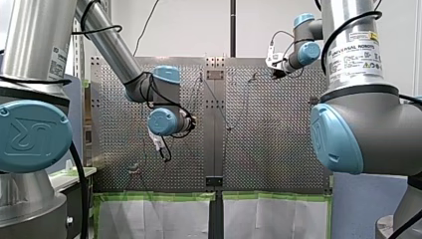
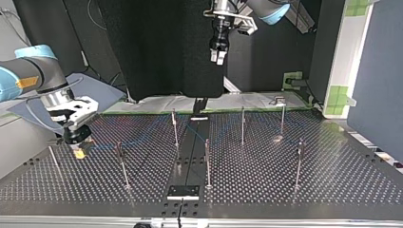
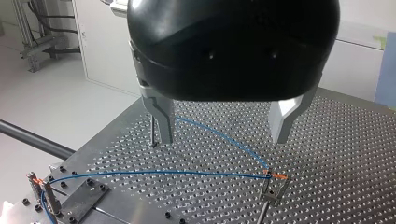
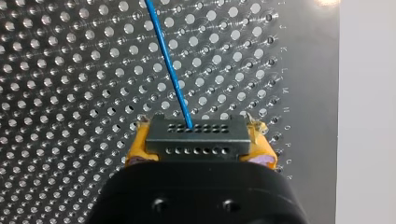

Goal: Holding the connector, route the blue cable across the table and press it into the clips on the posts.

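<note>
The connector (image 4: 195, 140) is pinched between the yellow pads (image 4: 136, 148) of the right claw (image 2: 79, 142). This claw is seen low over the counter (image 2: 332, 183) at the top view's left; whether it touches the plate cannot be told. The cable (image 4: 170, 70) is seen to leave the connector's outer face and to run away over the perforated plate ahead of the claw.

The left claw (image 3: 222, 140) is spread wide, and nothing is gripped between its metal fingers (image 3: 161, 123). In the top view it is seen hanging well above the counter, near the middle, with several upright posts (image 2: 207, 161) standing below it.

In the left wrist view, the cable is seated in a clip (image 3: 274, 179) marked with orange, under and a little ahead of the spread fingers. From that clip one stretch is carried in a shallow curve to an edge post (image 3: 46, 193), where orange is also seen. Another stretch arcs away toward a thin post (image 3: 153, 135) just beside one finger. Between these points the cable is lifted clear of the plate.
</note>
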